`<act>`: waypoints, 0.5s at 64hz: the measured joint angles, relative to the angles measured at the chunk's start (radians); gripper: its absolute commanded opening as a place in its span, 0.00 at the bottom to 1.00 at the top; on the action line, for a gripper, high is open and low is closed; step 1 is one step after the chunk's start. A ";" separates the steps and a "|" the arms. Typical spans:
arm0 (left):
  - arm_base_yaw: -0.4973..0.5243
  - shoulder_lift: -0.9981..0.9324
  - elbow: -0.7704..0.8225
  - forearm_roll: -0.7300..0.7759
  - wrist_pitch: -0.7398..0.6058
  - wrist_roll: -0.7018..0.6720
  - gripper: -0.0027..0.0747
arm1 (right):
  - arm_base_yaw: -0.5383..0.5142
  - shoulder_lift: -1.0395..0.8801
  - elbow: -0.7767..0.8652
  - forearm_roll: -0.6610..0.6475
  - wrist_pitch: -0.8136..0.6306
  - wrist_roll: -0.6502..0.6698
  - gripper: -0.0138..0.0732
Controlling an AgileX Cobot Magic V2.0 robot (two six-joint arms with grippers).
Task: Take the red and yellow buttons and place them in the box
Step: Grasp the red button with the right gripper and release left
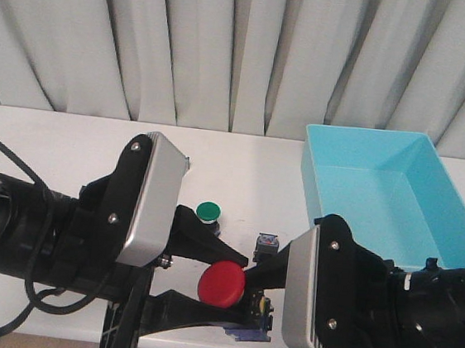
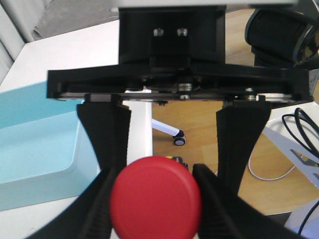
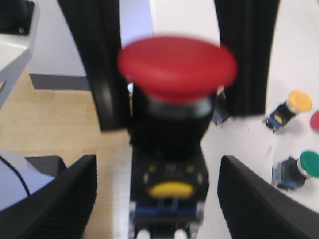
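Left gripper (image 1: pixel 209 275) — clamped on red button (image 1: pixel 221 283).

A green-capped button (image 1: pixel 207 212) stands on the white table (image 1: pixel 53 143) (pleated grey curtain (image 1: pixel 229 49) behind).

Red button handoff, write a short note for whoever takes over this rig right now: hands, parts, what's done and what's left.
Left hand: shut on the red button, holding it up in front of the robot.
Right hand: open, its fingers on either side of the same button's black body, not gripping.
Box: on the table's right side; nothing visible inside it.
Still on the table: a yellow button, a green button, and part of another red cap at the edge of the right wrist view.
Done: one red button picked up.
Left: get it into the box, then the yellow and any other red ones; leave the green.
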 measured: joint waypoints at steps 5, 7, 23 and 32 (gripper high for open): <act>0.000 0.000 0.000 0.000 0.002 0.000 0.20 | 0.001 0.000 0.000 0.032 -0.009 -0.031 0.71; 0.000 0.000 0.000 0.000 0.002 0.000 0.20 | 0.001 0.000 0.000 0.039 -0.015 -0.039 0.69; 0.000 0.000 0.000 0.000 0.002 0.002 0.20 | 0.001 0.000 0.000 0.050 -0.023 -0.055 0.52; 0.000 0.000 0.000 0.000 0.001 0.003 0.21 | 0.001 0.000 0.000 0.050 -0.020 -0.055 0.42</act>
